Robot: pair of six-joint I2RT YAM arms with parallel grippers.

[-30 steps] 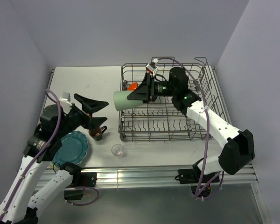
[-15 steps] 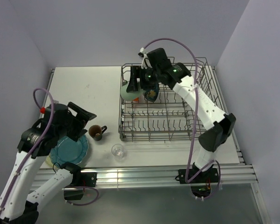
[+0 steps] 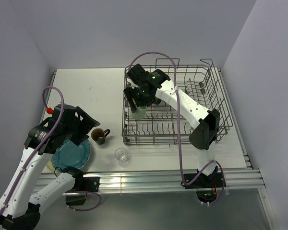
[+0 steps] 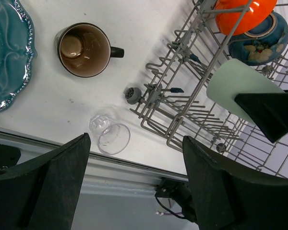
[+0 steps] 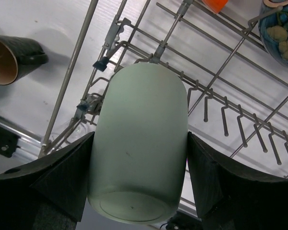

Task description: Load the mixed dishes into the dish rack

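Pale green mug (image 5: 139,143), clamped inside right tool (image 5: 139,175)

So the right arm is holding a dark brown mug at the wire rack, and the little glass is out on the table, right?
Not quite. The mug in the right gripper is pale green, as the right wrist view shows; the dark brown mug stands on the table.

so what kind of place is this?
Looks like a lab test cell, not a kitchen: white table boxed in by plain lavender walls, dish rack standing on it, aluminium rail along the near edge.
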